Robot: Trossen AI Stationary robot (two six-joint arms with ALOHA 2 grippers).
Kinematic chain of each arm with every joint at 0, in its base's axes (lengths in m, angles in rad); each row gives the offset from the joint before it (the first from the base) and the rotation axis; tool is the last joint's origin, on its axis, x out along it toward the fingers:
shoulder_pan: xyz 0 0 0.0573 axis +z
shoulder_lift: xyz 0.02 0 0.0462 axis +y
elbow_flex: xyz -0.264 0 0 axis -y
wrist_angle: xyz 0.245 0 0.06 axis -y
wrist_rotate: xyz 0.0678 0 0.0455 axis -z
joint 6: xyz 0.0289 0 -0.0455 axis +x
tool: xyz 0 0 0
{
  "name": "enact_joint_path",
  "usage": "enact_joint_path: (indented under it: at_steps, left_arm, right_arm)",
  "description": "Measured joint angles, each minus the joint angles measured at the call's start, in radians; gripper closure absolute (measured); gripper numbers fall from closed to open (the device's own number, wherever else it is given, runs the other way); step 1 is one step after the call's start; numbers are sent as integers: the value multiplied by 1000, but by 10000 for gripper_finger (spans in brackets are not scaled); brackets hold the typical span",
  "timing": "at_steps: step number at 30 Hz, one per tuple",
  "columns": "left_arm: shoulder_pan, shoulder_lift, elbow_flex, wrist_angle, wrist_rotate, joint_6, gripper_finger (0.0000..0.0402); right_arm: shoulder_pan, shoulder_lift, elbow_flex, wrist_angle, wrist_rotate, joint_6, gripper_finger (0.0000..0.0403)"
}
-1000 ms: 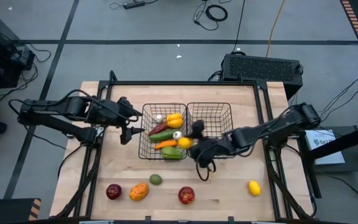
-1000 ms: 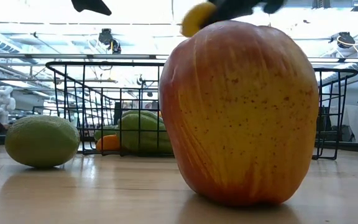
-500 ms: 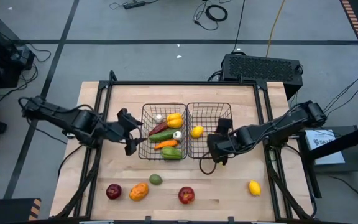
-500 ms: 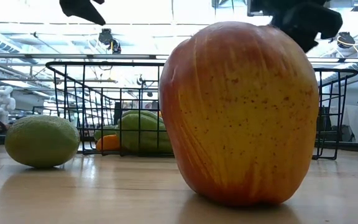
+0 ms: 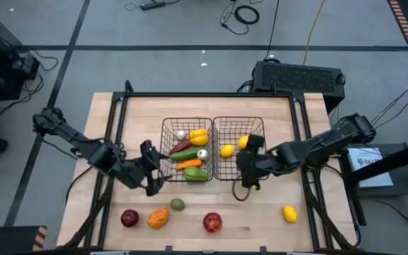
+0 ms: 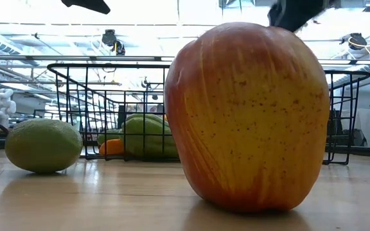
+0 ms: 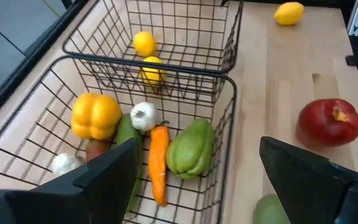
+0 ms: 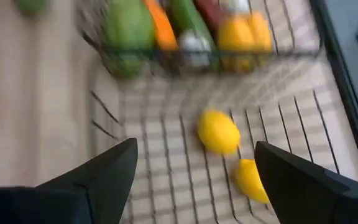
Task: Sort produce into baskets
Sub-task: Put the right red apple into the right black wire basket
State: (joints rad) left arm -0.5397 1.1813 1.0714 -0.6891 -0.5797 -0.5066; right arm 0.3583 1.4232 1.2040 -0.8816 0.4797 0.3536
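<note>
The right gripper point(image 5: 248, 174) is hanging open-fingered over the right black wire-grid basket point(image 5: 261, 127), seemingly empty; the left gripper point(image 5: 152, 185) is likewise spread.

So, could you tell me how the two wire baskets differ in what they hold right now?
The left basket is crowded with vegetables: a yellow pepper, garlic, an orange carrot and green pieces. The right basket holds only two lemons, with most of its floor bare. Both are black wire grids, standing side by side.
</note>
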Motion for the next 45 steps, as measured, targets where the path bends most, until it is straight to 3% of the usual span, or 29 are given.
enact_joint_path:
  at_steps: [9,18,29,45]
  left_arm:
    - [-81,23,0,2,-110,-67,66]
    - [-136,43,0,25,-164,-90,66]
    - [-166,116,0,79,-166,-90,66]
    - [-258,121,0,109,-161,-91,66]
  right_arm:
    - [182,-66,-16,257,12,26,89]
    - [344,102,-21,585,16,26,89]
    - [346,389,-23,944,20,30,89]
    - [322,510,-22,1007,55,106,89]
